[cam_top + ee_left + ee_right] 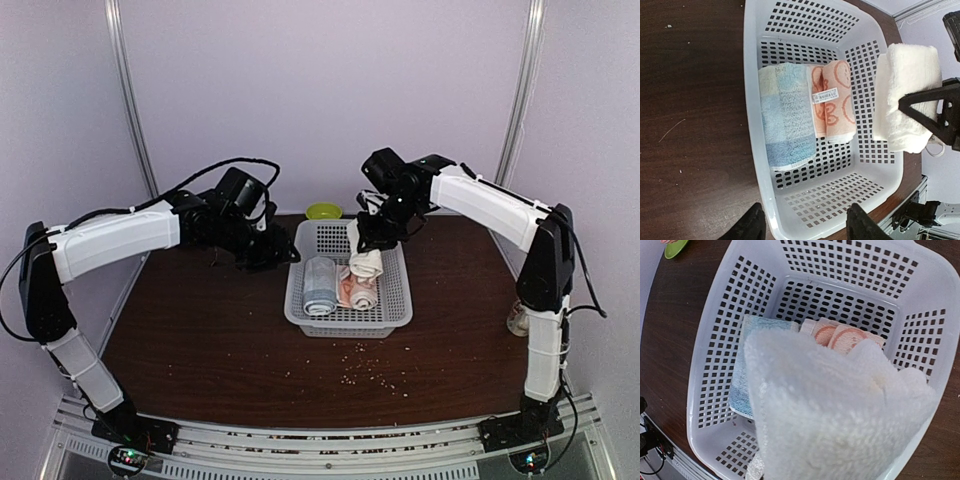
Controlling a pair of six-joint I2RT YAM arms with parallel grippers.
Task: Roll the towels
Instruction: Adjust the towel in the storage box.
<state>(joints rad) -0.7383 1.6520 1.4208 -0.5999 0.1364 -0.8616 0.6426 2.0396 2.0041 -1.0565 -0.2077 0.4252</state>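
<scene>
Mid-table, on the dark table (200, 330), we have the white basket (297, 290), and two bundles lie on its floor. On the left of the top view is the blue roll (320, 286). Pressed against its right side is the face towel (358, 291), cream with orange-pink faces and a small printed label (825, 95) on top. Both lie lengthwise, towards the near end of the basket.

Now the white towel (366, 263): it's up in the air, a thick bundle hanging over the basket's right half, just above the face towel. We cannot tell whether its lower end touches anything. The right gripper (372, 240) is clamped on its upper part. From the left wrist we see one black finger (932, 102) pressed across the white towel, while the right wrist view is partly white pile, its own fingers hidden.

Over to the left gripper (806, 222): jaws partly open, nothing between them but air. It hangs well above the basket's left edge, looking down into the basket.

Behind the basket sits a small green thing (323, 211), and crumbs (372, 368) speckle the table in front.
</scene>
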